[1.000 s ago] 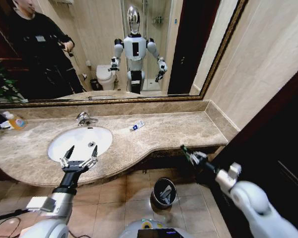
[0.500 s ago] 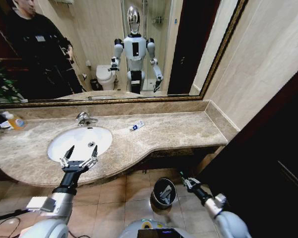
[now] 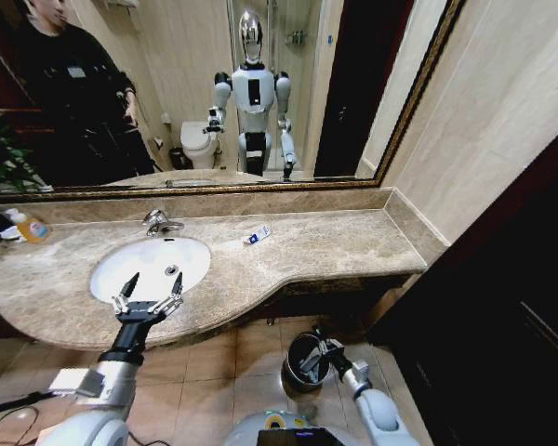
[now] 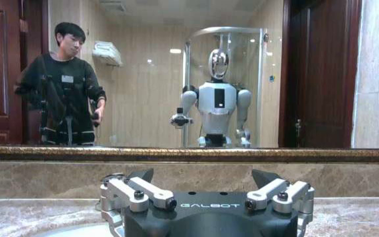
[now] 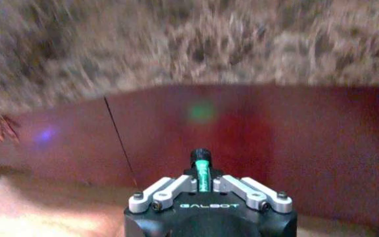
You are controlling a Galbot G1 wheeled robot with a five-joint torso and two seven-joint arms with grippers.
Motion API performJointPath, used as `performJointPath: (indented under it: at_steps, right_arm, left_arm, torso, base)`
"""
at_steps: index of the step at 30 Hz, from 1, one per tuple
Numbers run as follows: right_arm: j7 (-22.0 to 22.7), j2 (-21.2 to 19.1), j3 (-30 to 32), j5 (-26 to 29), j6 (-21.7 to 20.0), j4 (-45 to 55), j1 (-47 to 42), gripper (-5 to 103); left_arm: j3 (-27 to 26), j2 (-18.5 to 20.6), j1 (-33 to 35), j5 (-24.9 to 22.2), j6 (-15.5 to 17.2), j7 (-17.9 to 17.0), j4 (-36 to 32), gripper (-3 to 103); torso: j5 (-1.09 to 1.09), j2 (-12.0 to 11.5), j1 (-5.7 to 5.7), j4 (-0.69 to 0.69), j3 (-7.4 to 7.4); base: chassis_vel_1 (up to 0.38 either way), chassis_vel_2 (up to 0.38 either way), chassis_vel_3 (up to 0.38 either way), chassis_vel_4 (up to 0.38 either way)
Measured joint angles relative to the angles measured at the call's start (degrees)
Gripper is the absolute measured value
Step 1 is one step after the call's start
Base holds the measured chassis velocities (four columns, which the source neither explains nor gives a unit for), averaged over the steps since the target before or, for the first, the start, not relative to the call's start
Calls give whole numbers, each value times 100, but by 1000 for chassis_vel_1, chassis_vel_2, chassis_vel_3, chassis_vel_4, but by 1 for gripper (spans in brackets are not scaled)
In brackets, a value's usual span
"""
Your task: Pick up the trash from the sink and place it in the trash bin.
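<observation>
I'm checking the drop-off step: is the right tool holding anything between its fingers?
Yes: in the right wrist view the right tool is shut on a small dark-green piece poking out from between its fingers.

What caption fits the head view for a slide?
Right tool holds a green piece over the bin on the floor; left tool hovers open by the sink.

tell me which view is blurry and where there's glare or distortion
Right wrist view: background smeared by motion blur, only the right gripper shut on a green stick stays sharp. Left wrist view: crisp, with the mirror reflecting ceiling light spots. Head view: wide-angle bending of the counter and mirror frame, and a shiny rim on the bin.
</observation>
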Motion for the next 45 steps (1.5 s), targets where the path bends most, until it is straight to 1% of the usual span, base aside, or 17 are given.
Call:
performJointPath:
  at_steps: [2, 3, 5, 10, 14, 17, 30, 33, 34, 35, 36, 38, 40, 41, 42, 44, 45]
  right_arm:
    - [244, -14, -164, -50, 151, -502, 265, 8]
    - [244, -14, -164, -50, 151, -502, 265, 8]
    - [362, -43, -275, -51, 215, -812, 426, 8]
    - [430, -124, -401, -37, 306, -1248, 656, 8]
    - [675, -261, -736, 5, 555, -1888, 870, 8]
    - [715, -252, -771, -7, 642, -2113, 959, 8]
    - [753, -121, -780, 15, 667, -2180, 997, 8]
    - [827, -122, -785, 1, 664, -2175, 983, 8]
    - [916, -122, -786, -29, 662, -2165, 975, 8]
    - [956, -122, -786, -39, 662, -2160, 972, 5]
    - [987, -122, -785, -45, 662, -2153, 968, 10]
    - [1020, -123, -785, -45, 662, -2140, 962, 10]
    - [1094, -123, -788, -46, 662, -2084, 930, 21]
    - [1094, -123, -788, -46, 662, -2084, 930, 21]
    - [1125, -114, -792, -50, 662, -2033, 893, 32]
    - [1139, -108, -796, -61, 662, -2013, 875, 32]
    - [1153, -102, -799, -82, 662, -1992, 855, 37]
  left_arm:
    - [0, 0, 0, 0, 0, 0, 0, 100]
    - [0, 0, 0, 0, 0, 0, 0, 100]
    - [0, 0, 0, 0, 0, 0, 0, 100]
    - [0, 0, 0, 0, 0, 0, 0, 100]
    - [0, 0, 0, 0, 0, 0, 1, 100]
    - [0, 0, 0, 0, 0, 0, 1, 100]
    - [0, 0, 0, 0, 0, 0, 0, 100]
    - [0, 0, 0, 0, 0, 0, 0, 100]
    - [0, 0, 0, 0, 0, 0, 0, 100]
    - [0, 0, 0, 0, 0, 0, 0, 100]
    - [0, 0, 0, 0, 0, 0, 0, 100]
    - [0, 0, 0, 0, 0, 0, 0, 100]
    - [0, 0, 0, 0, 0, 0, 0, 100]
    - [0, 0, 0, 0, 0, 0, 0, 100]
    - [0, 0, 0, 0, 0, 0, 0, 100]
    - [0, 0, 0, 0, 0, 0, 0, 100]
    - [0, 0, 0, 0, 0, 0, 0, 100]
  torso:
    - [1, 0, 0, 0, 0]
    - [1, 0, 0, 0, 0]
    - [1, 0, 0, 0, 0]
    - [0, 0, 0, 0, 0]
    - [1, 0, 0, 0, 0]
    - [1, 0, 0, 0, 0]
    - [1, 0, 0, 0, 0]
    - [1, 0, 0, 0, 0]
    - [1, 0, 0, 0, 0]
    - [1, 0, 0, 0, 0]
    - [1, 0, 0, 0, 0]
    - [1, 0, 0, 0, 0]
    - [0, 0, 0, 0, 0]
    - [0, 0, 0, 0, 0]
    - [1, 0, 0, 0, 0]
    - [1, 0, 0, 0, 0]
    - [1, 0, 0, 0, 0]
  base:
    - [0, 0, 0, 0]
    - [0, 0, 0, 0]
    - [0, 0, 0, 0]
    - [0, 0, 0, 0]
    - [0, 0, 0, 0]
    - [0, 0, 0, 0]
    - [0, 0, 0, 0]
    - [0, 0, 0, 0]
    - [0, 0, 0, 0]
    - [0, 0, 0, 0]
    - [0, 0, 0, 0]
    - [0, 0, 0, 0]
    - [0, 0, 0, 0]
    - [0, 0, 0, 0]
    - [0, 0, 0, 0]
    - [0, 0, 0, 0]
    - [0, 0, 0, 0]
